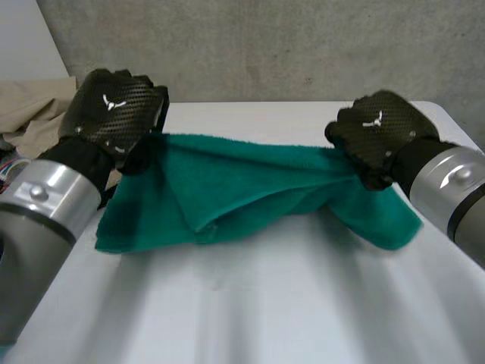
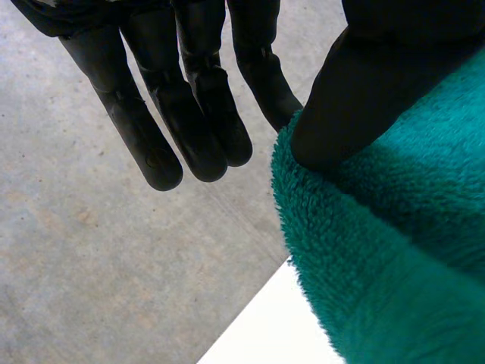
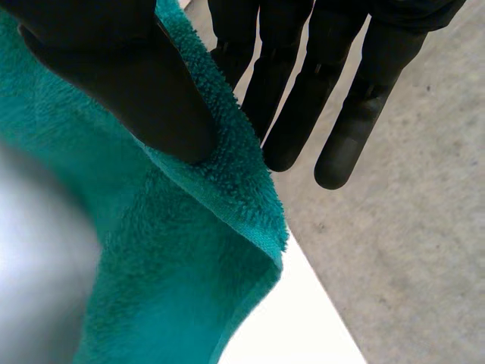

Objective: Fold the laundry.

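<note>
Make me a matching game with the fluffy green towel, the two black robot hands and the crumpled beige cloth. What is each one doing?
Things:
1. fluffy green towel
2. left black robot hand
3. right black robot hand
4. crumpled beige cloth

What it is doing:
A. pinches the towel's right end
B. lies beside the left arm
C. stretches between both hands
D. pinches the towel's left end

Pairs: 1-C, 2-D, 3-A, 4-B
</note>
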